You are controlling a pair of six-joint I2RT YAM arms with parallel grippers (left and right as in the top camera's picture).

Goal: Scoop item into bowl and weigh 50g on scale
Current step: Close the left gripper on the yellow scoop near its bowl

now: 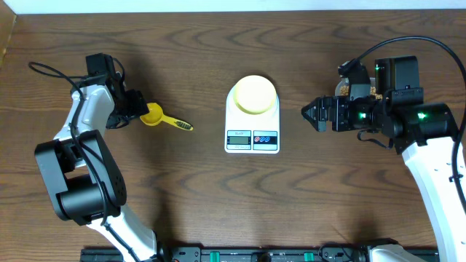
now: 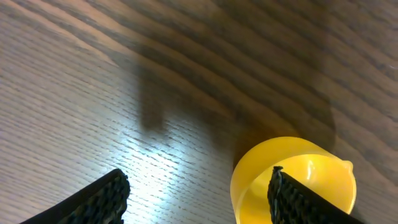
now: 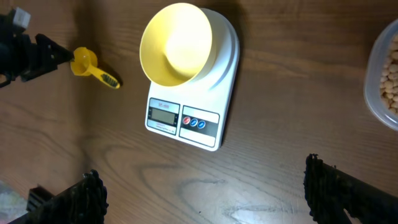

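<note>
The pale-yellow bowl (image 1: 254, 94) stands empty on the white scale (image 1: 252, 138) at mid-table; both also show in the right wrist view, bowl (image 3: 177, 43) and scale (image 3: 199, 121). The tan beans (image 3: 392, 78) lie in a clear tub (image 3: 377, 93) at that view's right edge; overhead the tub (image 1: 342, 86) is mostly hidden behind the right arm. A yellow scoop (image 1: 156, 116) lies on the table left of the scale. My left gripper (image 1: 136, 108) is open at the scoop's cup (image 2: 292, 177), its right finger over the cup's rim (image 2: 198, 176). My right gripper (image 1: 313, 114) is open and empty right of the scale (image 3: 202, 180).
The scoop's handle (image 1: 182, 125) points right toward the scale. The scoop also shows small in the right wrist view (image 3: 90, 65). Bare wooden tabletop (image 1: 218, 204) runs along the front. The arm bases stand along the front edge.
</note>
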